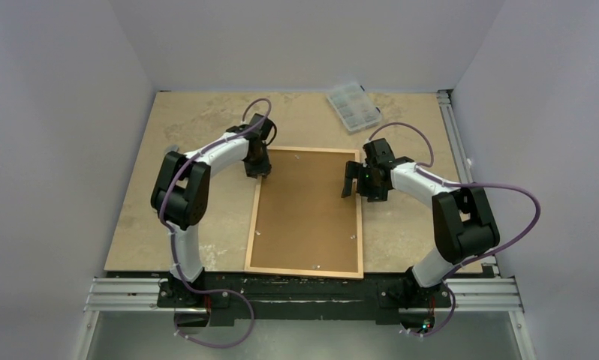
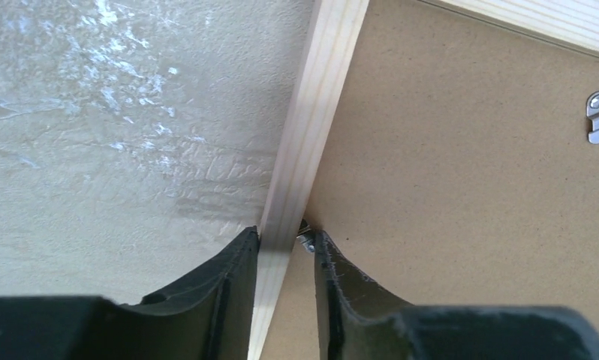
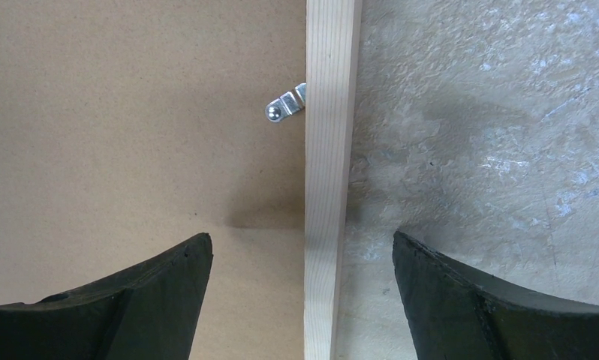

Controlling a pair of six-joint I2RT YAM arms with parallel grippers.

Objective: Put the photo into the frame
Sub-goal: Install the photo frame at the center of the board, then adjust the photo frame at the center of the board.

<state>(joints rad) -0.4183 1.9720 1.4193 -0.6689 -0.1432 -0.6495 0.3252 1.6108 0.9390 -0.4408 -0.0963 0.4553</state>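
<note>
Now our left pincer (image 2: 285,238) clamps one rail of the thin light-wood rectangular frame (image 1: 304,273), our right pincer (image 3: 302,247) gapes astride the opposite, on mottled beige tabletop (image 1: 184,135).

Soft, even light from above fills the overhead view. The counter (image 1: 184,135) is uniformly bright, with only faint, blurred shadows under the arms (image 1: 221,150), and the walls (image 1: 56,112) lean outward toward 3 and 9 o'clock. In the left wrist view, white glare speckles the counter at 11 o'clock, and the left end effector (image 2: 285,240) is near-black and soft at 6 o'clock. In the right wrist view, a dim shadow crosses the board (image 3: 131,112) at centre, and the right end effector (image 3: 302,244) is dark, its detail lost.
</note>
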